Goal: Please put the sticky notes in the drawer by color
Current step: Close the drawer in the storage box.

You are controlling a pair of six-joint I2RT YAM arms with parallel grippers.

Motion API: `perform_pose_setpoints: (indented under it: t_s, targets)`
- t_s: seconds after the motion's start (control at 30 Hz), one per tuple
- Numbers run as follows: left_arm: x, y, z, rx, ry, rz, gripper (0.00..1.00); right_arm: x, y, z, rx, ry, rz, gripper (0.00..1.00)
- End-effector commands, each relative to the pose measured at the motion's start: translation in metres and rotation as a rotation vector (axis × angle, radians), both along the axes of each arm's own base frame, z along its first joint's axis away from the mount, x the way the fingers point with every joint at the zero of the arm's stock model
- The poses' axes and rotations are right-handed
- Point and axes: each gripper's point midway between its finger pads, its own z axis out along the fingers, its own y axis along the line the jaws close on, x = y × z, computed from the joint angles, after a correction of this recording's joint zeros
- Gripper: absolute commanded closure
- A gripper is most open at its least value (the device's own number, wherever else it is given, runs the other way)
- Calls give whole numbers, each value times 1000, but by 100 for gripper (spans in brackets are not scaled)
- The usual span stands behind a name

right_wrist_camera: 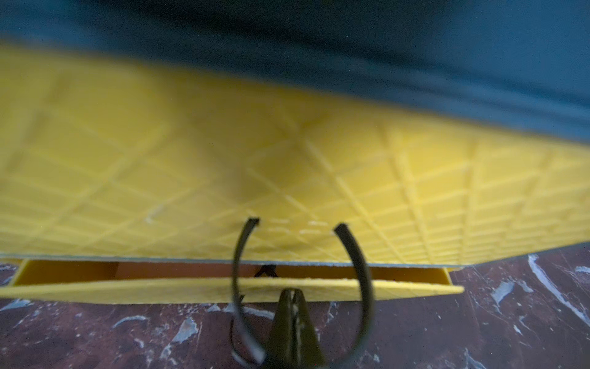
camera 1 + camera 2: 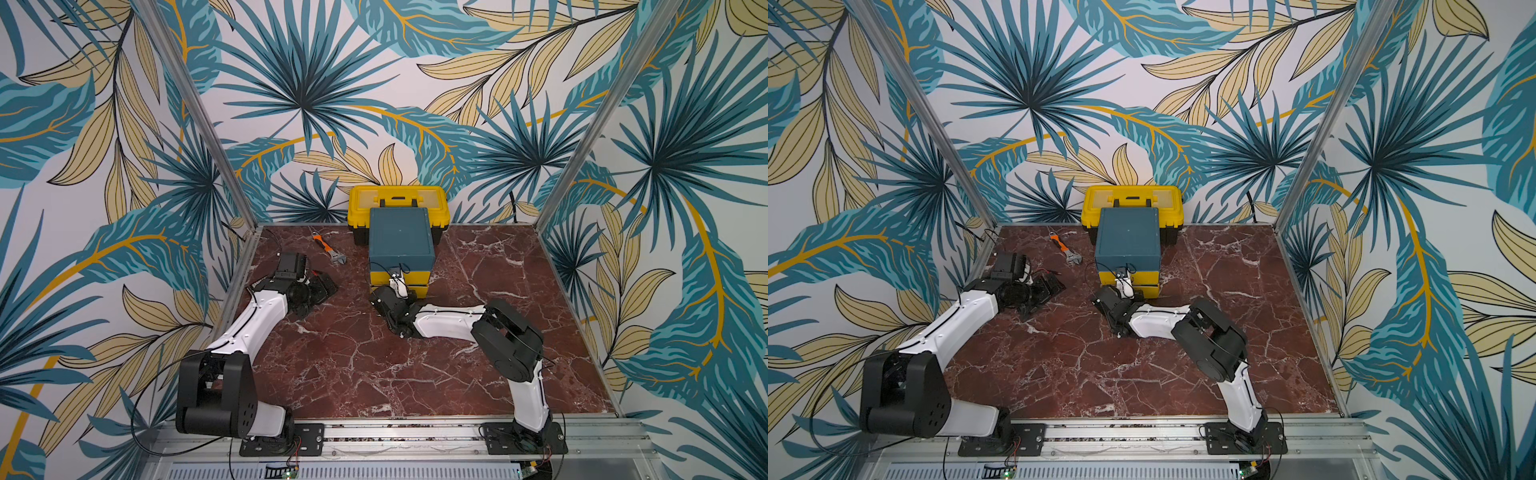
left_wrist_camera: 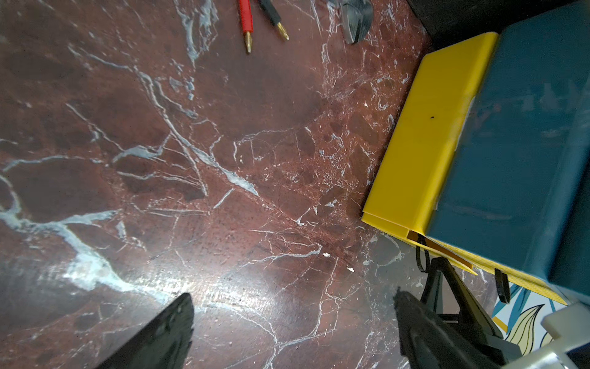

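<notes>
Right gripper (image 1: 289,295) shut at the drawer (image 2: 401,239), left gripper (image 3: 293,297) wide.
In both top views the drawer stands at the table's (image 2: 478,353) twelve o'clock, in front of the yellow toolbox (image 2: 398,198), right gripper at its six o'clock face, left gripper toward ten o'clock. Left wrist view: jaws wide above the marble. Right wrist view: closed fingertips (image 1: 289,308) inside a black loop pull (image 1: 360,271), right at the slightly ajar lowest drawer front (image 1: 191,290).

- The drawer (image 2: 401,237) is a small teal box with a plain flat top, standing upright at the rear middle of the worktop (image 2: 498,340); both top views show it (image 2: 1127,235).
- Two yellow fronts sit below a teal one.
- The middle front (image 1: 287,179) is yellow with a raised diamond grid.
- The lowest front (image 1: 223,289) stands slightly out, leaving a narrow gap above it.
- A black loop pull (image 1: 359,271) hangs from the middle front across that gap.
</notes>
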Motion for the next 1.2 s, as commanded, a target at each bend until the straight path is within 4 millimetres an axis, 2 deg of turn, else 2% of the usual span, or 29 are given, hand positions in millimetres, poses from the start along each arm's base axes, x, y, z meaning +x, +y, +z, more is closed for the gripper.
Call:
perform_pose_setpoints:
  t_s: [0.0,0.2,0.5,0.63,0.8,1.03,1.17]
  targets:
    - [10,1,9,-13,-38,2,0,23,-16,1,23,-32,-72,99]
    - [5,0,18,-14,-51,-4,0,18,-21,13,46,-48,-71,99]
    - [-19,-1,45,-6,-86,-39,0,-18,-41,59,154,4,-35,98]
    - [-25,-4,53,-25,-106,-46,0,-31,-47,67,185,10,-6,97]
    - [-34,-5,55,-30,-114,-47,0,-39,-44,57,229,42,29,97]
    - [-41,-3,57,-17,-117,-45,0,-48,-26,21,286,128,105,97]
    - [-41,-2,55,-18,-112,-43,0,-51,-24,11,320,129,127,97]
